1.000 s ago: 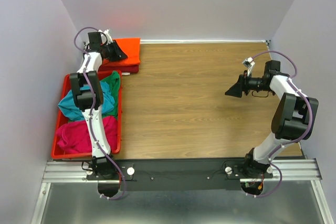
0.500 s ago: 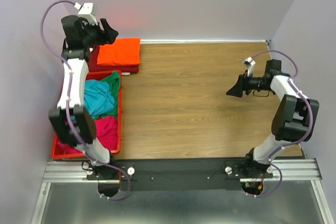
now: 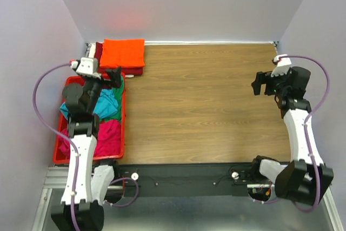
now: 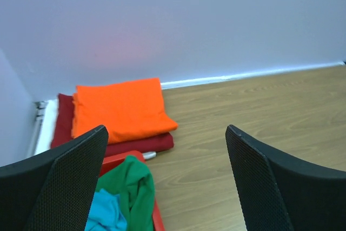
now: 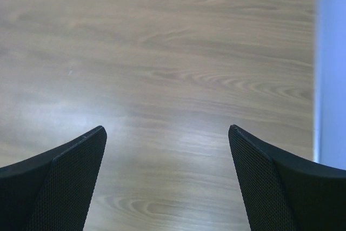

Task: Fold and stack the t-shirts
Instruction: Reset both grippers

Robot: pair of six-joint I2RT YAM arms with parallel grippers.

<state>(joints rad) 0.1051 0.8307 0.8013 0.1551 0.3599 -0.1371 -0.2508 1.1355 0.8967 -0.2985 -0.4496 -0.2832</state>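
A folded bright orange t-shirt (image 3: 124, 52) (image 4: 121, 114) lies on a folded dark red t-shirt (image 3: 135, 71) (image 4: 138, 145) in the far left corner of the table. Crumpled green (image 3: 118, 84) (image 4: 130, 187), teal (image 3: 106, 104) (image 4: 105, 212) and magenta (image 3: 108, 136) t-shirts fill the red crate. My left gripper (image 3: 115, 75) (image 4: 166, 129) hovers over the crate's far end, open and empty, facing the stack. Near the table's right edge, my right gripper (image 3: 261, 84) (image 5: 166, 129) stands open and empty, with bare wood below it.
The red plastic crate (image 3: 55, 150) (image 4: 121, 160) sits along the left edge, just in front of the stack. Walls close in the back and both sides. The wooden tabletop (image 3: 200, 101) stretches between the two arms.
My left arm has drawn back from the folded stack to above the crate, and its jaws have opened wide. The right arm has pulled back towards the right edge.
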